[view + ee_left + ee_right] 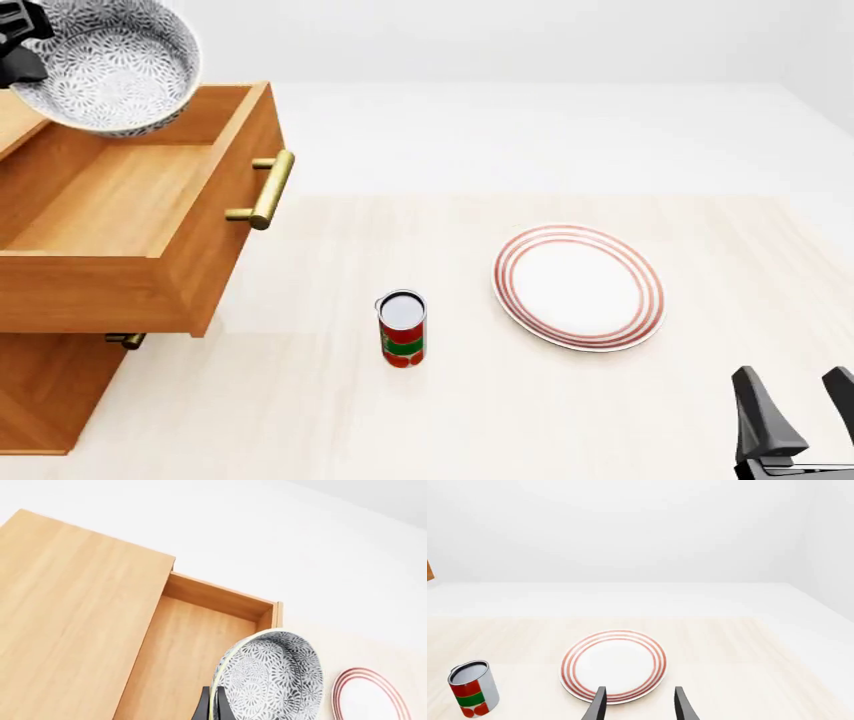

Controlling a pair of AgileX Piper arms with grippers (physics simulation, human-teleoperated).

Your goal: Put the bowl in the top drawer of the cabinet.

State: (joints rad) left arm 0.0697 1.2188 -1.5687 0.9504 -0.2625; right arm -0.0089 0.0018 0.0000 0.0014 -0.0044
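The top drawer (127,200) stands open, its inside bare beneath the bowl (114,65)

Evenly and brightly lit throughout, as in a clean simulator render, with no visible lamp or direction of light. Soft, faint shadows only: a pale smudge beneath the plate (579,287) and the can (402,329), deeper shade under the open top drawer (200,235). No glare, though a mild sheen on the brass handle (268,190). Sharp edge to edge in all three views, without blur, grain or bending at the borders. White backdrop close to washed out.
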